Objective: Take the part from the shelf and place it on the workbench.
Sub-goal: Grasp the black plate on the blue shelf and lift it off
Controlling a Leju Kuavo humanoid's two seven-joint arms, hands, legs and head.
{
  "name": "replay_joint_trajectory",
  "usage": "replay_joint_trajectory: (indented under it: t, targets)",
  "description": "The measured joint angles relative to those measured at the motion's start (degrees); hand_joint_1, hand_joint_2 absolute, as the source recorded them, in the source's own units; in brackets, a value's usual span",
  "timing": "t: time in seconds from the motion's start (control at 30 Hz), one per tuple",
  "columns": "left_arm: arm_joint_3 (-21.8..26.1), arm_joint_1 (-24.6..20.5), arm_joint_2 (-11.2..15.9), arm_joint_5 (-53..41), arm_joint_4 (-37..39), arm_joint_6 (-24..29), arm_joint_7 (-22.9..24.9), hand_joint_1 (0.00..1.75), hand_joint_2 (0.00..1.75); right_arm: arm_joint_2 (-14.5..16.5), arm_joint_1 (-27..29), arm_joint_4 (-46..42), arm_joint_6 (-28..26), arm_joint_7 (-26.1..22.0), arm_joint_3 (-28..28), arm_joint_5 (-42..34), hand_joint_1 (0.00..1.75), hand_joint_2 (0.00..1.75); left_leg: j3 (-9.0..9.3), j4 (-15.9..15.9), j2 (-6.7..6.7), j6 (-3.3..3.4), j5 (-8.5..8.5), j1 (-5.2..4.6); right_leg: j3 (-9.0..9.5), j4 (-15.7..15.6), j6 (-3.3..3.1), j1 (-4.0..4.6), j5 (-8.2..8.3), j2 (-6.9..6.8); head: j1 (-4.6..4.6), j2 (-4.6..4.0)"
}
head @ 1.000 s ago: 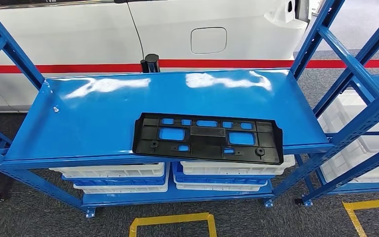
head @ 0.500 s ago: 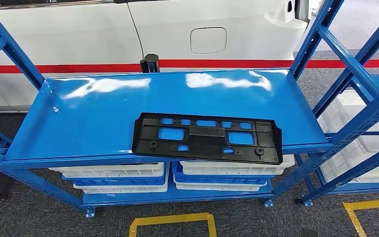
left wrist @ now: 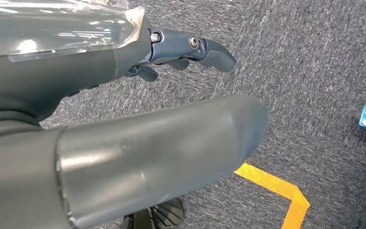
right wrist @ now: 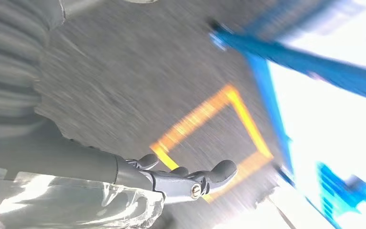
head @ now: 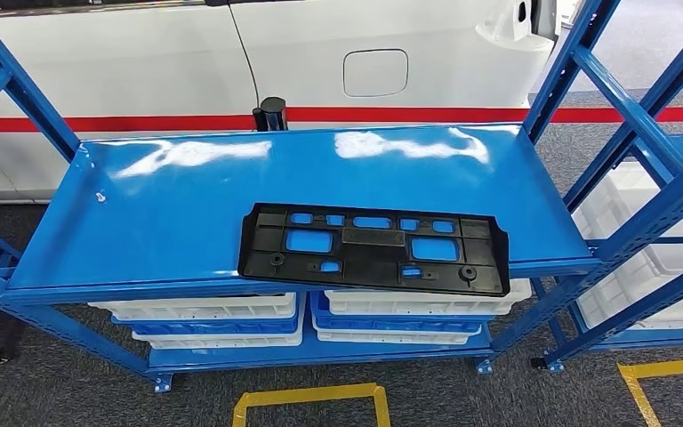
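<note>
The part (head: 373,249), a flat black plastic plate with several cut-outs, lies on the blue shelf (head: 187,205), right of centre, its front edge slightly over the shelf's front lip. My left hand (left wrist: 100,67) hangs above grey carpet, holding nothing, with its thumb (left wrist: 162,148) and dark fingers (left wrist: 209,50) apart. My right hand (right wrist: 171,183) is also over the carpet, near yellow floor tape, fingers (right wrist: 219,171) stretched out and holding nothing. That view is blurred by motion.
White bins (head: 222,316) are stacked on the lower level under the part. A second blue rack with a white bin (head: 640,222) stands at the right. Slanted blue uprights (head: 587,71) frame the shelf. A white car body (head: 320,53) stands behind it. Yellow tape (head: 311,396) marks the floor.
A small dark tip seen at the head view's lower right edge half a second ago is gone. The part and shelf have not moved.
</note>
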Motion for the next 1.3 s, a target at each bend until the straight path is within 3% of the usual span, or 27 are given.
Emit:
replay_joint_trajectory:
  t: [0.13,0.23,0.33,0.57,0.67,0.83,0.93,1.03,1.13,1.3]
  targets:
    - [0.31,-0.02,0.49,-0.31,1.19,0.04,-0.47,0.00,0.00,0.01,2.22,-11.86,-0.07,1.86,3.53,-1.14,0.00,1.75,0.02,0.00,0.05,0.00,0.00,0.02,-0.01,0.00,0.00,0.01,0.00,0.01,0.01,0.00]
    - [0.33,-0.03,0.70,-0.48,1.90,0.04,-0.56,0.00,0.00,0.13,3.48,-17.48,-1.01,0.71,5.63,-1.66,0.00,1.75,0.01,0.00,0.03,0.00,0.00,0.02,-0.01,0.00,0.00,0.01,0.00,0.00,0.00,0.00]
    - [0.37,-0.03,0.92,-0.56,2.67,0.04,-0.98,0.00,0.00,-0.01,4.94,-23.72,-3.71,-0.08,8.52,-1.22,0.00,1.75,0.00,0.00,0.02,0.01,0.01,0.02,0.00,0.00,0.01,0.01,0.01,0.00,0.00,0.00]
    - [0.43,-0.11,1.43,-0.63,4.09,0.06,-1.55,0.00,0.00,-0.60,8.47,-40.00,-9.27,3.66,16.96,2.85,0.00,1.75,0.02,0.00,0.08,0.03,0.03,0.02,0.00,0.00,0.01,0.05,0.01,0.01,0.01,0.00]
    - [0.47,-0.12,1.58,-0.66,4.43,0.04,-1.56,0.00,0.00,-0.74,9.46,-43.47,-10.97,2.08,18.91,3.95,0.00,1.75,-0.01,0.00,0.05,0.03,0.03,0.02,0.01,0.01,0.01,0.03,0.01,0.01,0.01,0.00]
    - [0.54,-0.25,2.27,-1.27,5.08,-0.02,-1.93,0.00,0.00,-1.55,9.58,-55.17,-13.38,-1.56,23.76,17.67,0.00,1.75,-0.06,-0.01,0.09,0.03,0.04,0.03,0.00,0.01,0.02,0.00,0.02,0.02,-0.01,0.00]
    - [0.53,-0.42,3.07,-1.58,6.31,0.04,-2.71,0.00,0.00,-4.99,6.66,-61.47,-13.45,2.57,29.52,31.25,0.00,1.75,-0.08,-0.01,0.16,0.08,0.09,0.04,0.02,0.02,0.11,-0.01,0.09,0.05,0.00,0.00]
    - [0.52,-0.83,3.81,-1.63,7.74,0.12,-3.38,0.00,0.00,-11.26,1.70,-63.24,-13.46,13.22,38.72,42.96,0.00,1.75,-0.04,0.01,0.23,0.23,0.21,-0.04,0.00,0.02,0.23,-0.04,0.18,0.05,0.01,0.00]
    - [0.52,-1.09,4.31,-1.63,8.80,0.19,-3.56,0.00,0.00,-16.09,-1.81,-63.86,-13.47,18.62,46.45,46.49,0.00,1.75,-0.04,0.03,0.09,0.32,0.28,-0.09,0.02,0.01,0.27,-0.06,0.20,-0.07,0.02,0.00]
    - [0.52,-1.12,4.70,-1.67,9.76,0.12,-3.60,0.00,0.00,-20.42,-3.97,-64.28,-12.53,20.47,52.51,49.90,0.00,1.75,-0.23,0.02,0.02,0.33,0.28,-0.08,-0.03,0.02,0.29,-0.09,0.21,-0.10,0.00,0.00]
